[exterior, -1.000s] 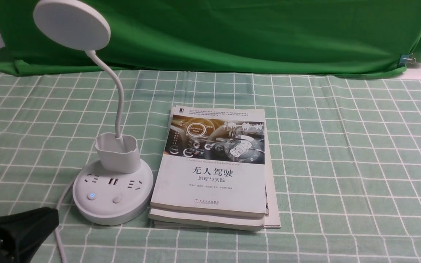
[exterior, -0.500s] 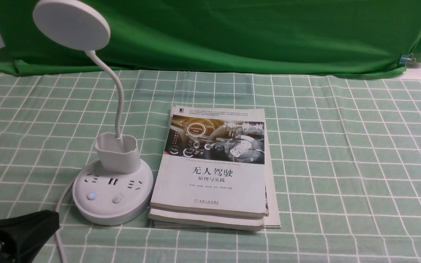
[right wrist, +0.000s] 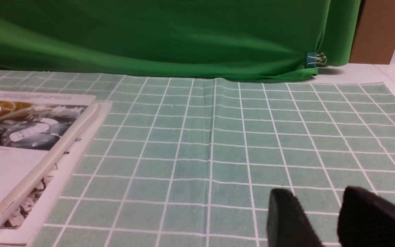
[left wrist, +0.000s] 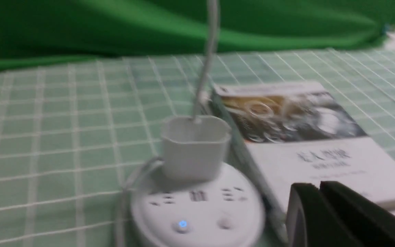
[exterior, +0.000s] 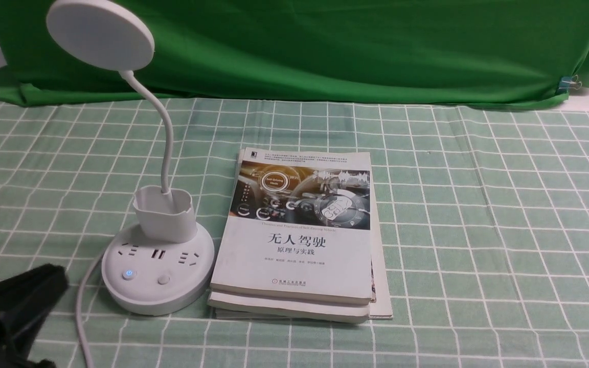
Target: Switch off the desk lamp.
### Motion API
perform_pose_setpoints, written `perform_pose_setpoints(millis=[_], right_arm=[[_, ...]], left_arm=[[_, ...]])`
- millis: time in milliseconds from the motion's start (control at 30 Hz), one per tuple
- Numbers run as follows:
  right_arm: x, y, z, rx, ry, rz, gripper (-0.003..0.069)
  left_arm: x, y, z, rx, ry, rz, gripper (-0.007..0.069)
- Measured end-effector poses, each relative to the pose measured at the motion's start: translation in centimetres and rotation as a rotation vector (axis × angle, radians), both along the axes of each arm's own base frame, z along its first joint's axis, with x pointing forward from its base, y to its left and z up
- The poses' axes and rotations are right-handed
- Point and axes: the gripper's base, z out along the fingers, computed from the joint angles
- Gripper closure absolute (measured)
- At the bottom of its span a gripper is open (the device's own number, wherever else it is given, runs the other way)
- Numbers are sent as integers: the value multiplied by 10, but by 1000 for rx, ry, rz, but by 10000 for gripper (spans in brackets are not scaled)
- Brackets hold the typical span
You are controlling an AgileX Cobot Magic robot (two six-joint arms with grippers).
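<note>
Just beside the lamp (exterior: 164, 222) lie books (exterior: 299, 245). Near its base hovers the left gripper (left wrist: 320, 188), fingers pressed together; the right gripper (right wrist: 317, 197), spread, appears only in its wrist view.

The left claw (left wrist: 317, 188) has its fingers together; the right claw (right wrist: 317, 192) holds them apart

desk lamp (left wrist: 197, 212) | blue button (left wrist: 182, 224) lit (blurred) | book (left wrist: 321, 151) just beside base | tool (left wrist: 319, 187) fingers pressed together
</note>
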Motion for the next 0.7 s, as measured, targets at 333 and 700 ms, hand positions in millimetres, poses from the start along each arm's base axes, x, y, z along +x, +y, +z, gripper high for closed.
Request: perform_pose_setpoints(millis=[333,700], right_arm=[[0,0,0,0,0,0,417],[0,0,0,0,-1,0,417]], left_arm=[[-29,27,-46,-75,-73,335,601],[-31,27,-62,-82,21,358,601]])
